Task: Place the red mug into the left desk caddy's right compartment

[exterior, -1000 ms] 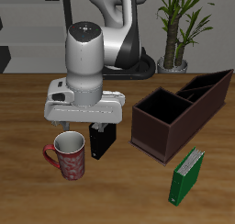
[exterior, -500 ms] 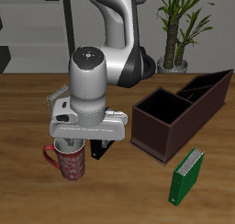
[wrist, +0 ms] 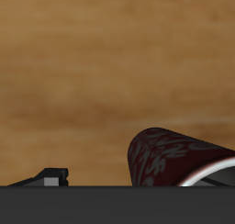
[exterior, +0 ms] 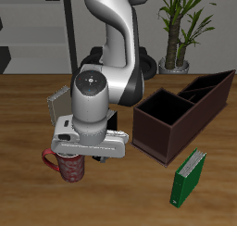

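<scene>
The red mug [exterior: 67,167] with a whitish floral pattern stands upright on the wooden table near its front edge, its handle pointing away from the caddy. My gripper [exterior: 81,153] is low over the mug's rim and covers most of it. In the wrist view the mug's patterned side [wrist: 170,159] is very close, and one fingertip [wrist: 51,177] shows wide of it, so the jaws stand open. The left desk caddy [exterior: 180,128], long and maroon-brown, stands farther back beside the arm. Its large square right compartment [exterior: 163,106] is empty.
A green book [exterior: 190,179] stands upright near the front edge, in front of the caddy. A potted plant [exterior: 180,26] stands behind the caddy at the back. The arm's body hides the table just behind the mug.
The gripper has come down and forward over the mug, from above it to around its rim. The small black book behind the mug is now mostly hidden by the arm. The mug has not moved.
</scene>
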